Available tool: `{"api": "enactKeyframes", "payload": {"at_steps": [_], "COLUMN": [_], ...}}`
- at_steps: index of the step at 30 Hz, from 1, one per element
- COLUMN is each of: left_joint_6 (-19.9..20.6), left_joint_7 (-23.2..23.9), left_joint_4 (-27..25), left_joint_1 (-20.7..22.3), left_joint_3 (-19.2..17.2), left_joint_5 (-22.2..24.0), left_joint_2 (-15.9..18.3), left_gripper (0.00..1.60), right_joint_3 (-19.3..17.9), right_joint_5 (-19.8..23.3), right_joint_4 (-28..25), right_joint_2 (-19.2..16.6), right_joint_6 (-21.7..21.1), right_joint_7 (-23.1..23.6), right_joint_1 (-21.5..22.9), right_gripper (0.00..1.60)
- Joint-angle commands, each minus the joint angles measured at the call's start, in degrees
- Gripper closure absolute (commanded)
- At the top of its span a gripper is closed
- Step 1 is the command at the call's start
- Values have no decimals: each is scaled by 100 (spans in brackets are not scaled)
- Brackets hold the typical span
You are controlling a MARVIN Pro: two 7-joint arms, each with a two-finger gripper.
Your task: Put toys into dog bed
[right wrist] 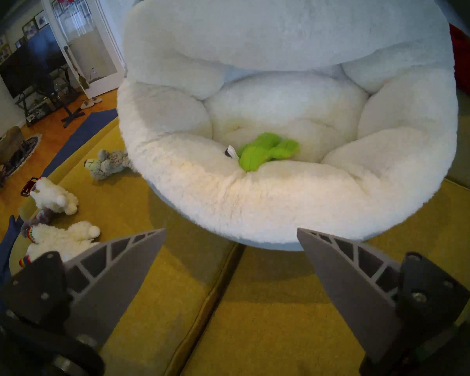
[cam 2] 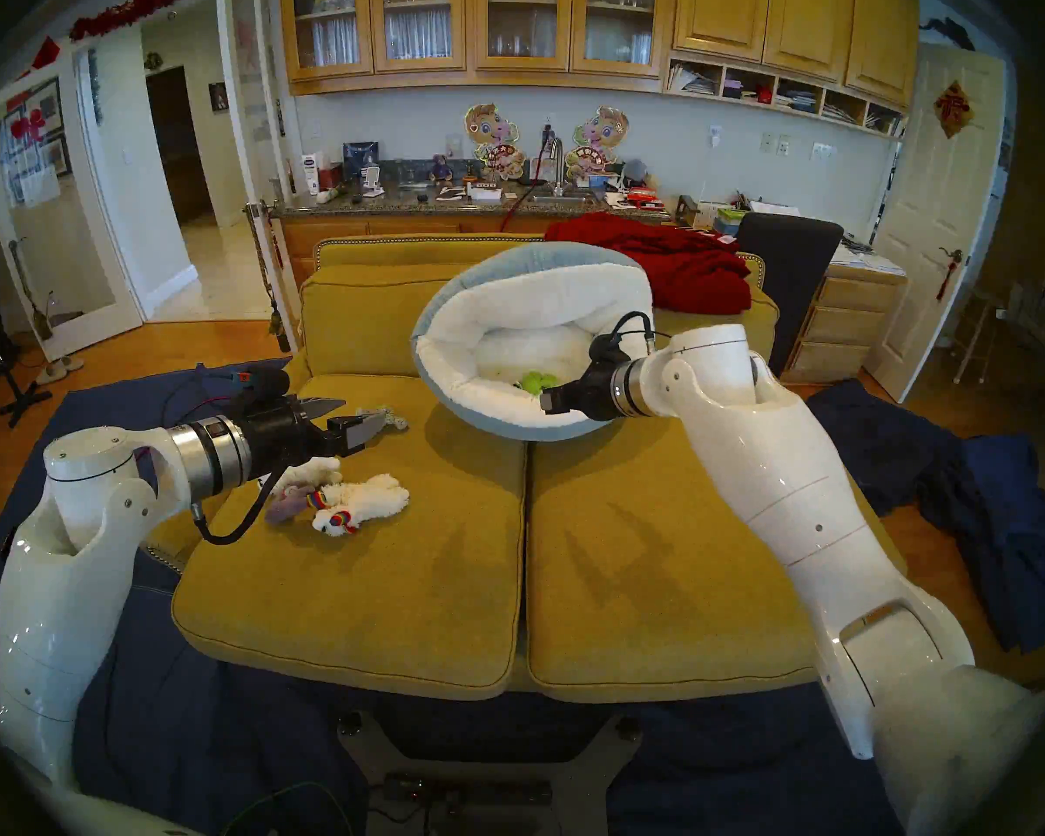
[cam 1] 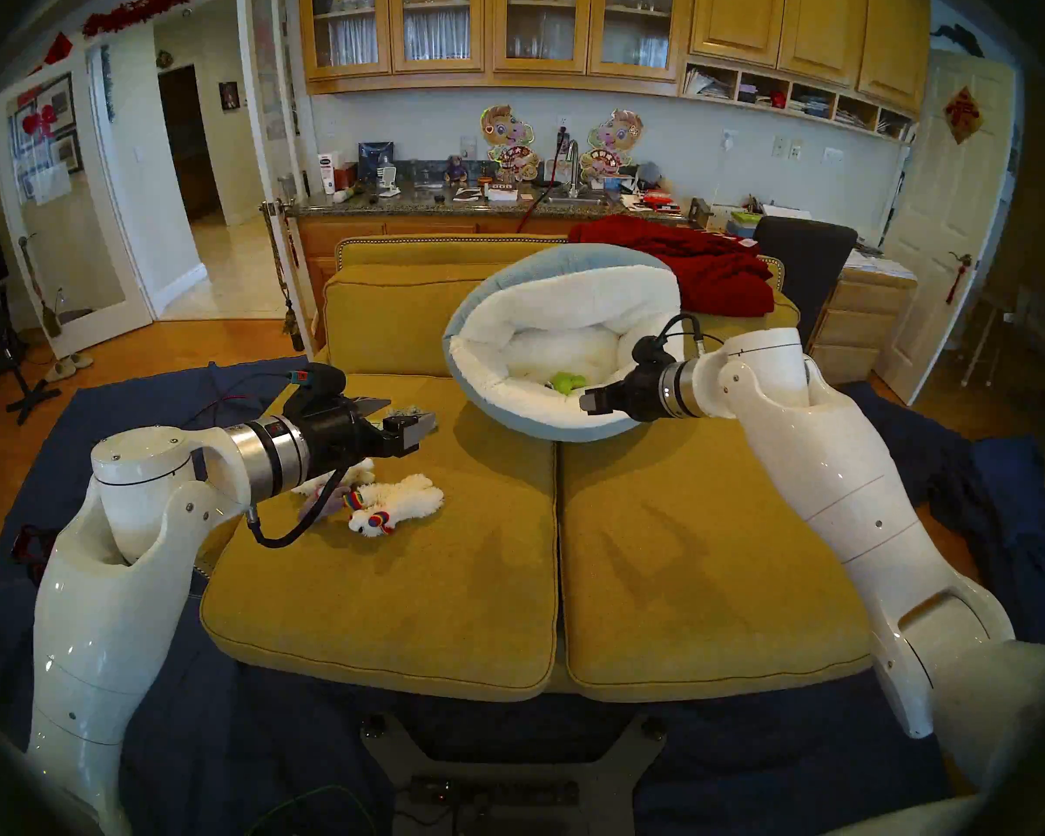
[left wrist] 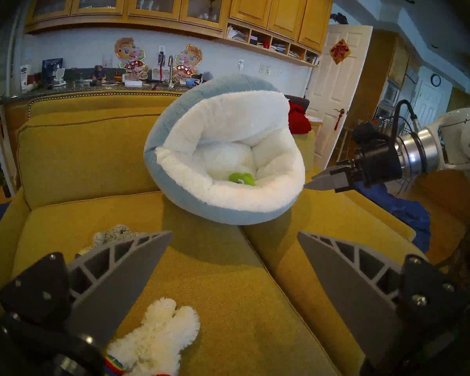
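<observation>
The dog bed point(cam 1: 544, 415), pale blue outside and white fleece within, is propped tilted against the sofa back; bare cushion point(cam 1: 689, 575) is left before its rim. The green cactus point(right wrist: 263, 150) is held inside. Four plush toys are seen left, the llama point(cam 1: 396, 503) among them. Both the left gripper point(left wrist: 234, 248) and right gripper point(right wrist: 231, 245) are spread apart, empty.

Beneath the left gripper's point(cam 1: 396, 415) fingers, the purple-grey plush point(cam 1: 321, 503) and the lamb point(cam 1: 351, 473) are mostly covered by the wrist and its cable, and the llama's point(left wrist: 152, 348) head is cut off at the left-wrist view's bottom edge.
</observation>
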State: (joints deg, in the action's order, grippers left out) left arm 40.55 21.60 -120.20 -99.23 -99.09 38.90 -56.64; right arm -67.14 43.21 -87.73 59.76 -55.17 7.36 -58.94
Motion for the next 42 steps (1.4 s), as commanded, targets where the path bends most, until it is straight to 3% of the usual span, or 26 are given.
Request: {"api": "enactKeyframes", "payload": {"at_steps": [1, 19, 32, 42], "left_joint_6": [-43, -47, -67, -89], "left_joint_7": [8, 14, 22, 21], "left_joint_4": [-105, -127, -183, -244], "left_joint_1": [117, 140, 199, 269], "left_joint_3": [-49, -59, -80, -95], "left_joint_5": [10, 5, 8, 13], "left_joint_2": [11, 12, 12, 0], "left_gripper": [0, 0, 0, 0], "right_joint_3": [-235, -630, -901, -1860], "right_joint_5": [185, 705, 1028, 1134], "right_joint_4": [-571, -1818, -2784, -3416], "right_joint_2": [-410, -1238, -1927, -2517], "right_joint_6": [17, 17, 17, 346], "right_joint_7": [263, 994, 1525, 1446], "right_joint_1": [-194, -1095, -2059, -2827], "right_gripper": [0, 0, 0, 0]}}
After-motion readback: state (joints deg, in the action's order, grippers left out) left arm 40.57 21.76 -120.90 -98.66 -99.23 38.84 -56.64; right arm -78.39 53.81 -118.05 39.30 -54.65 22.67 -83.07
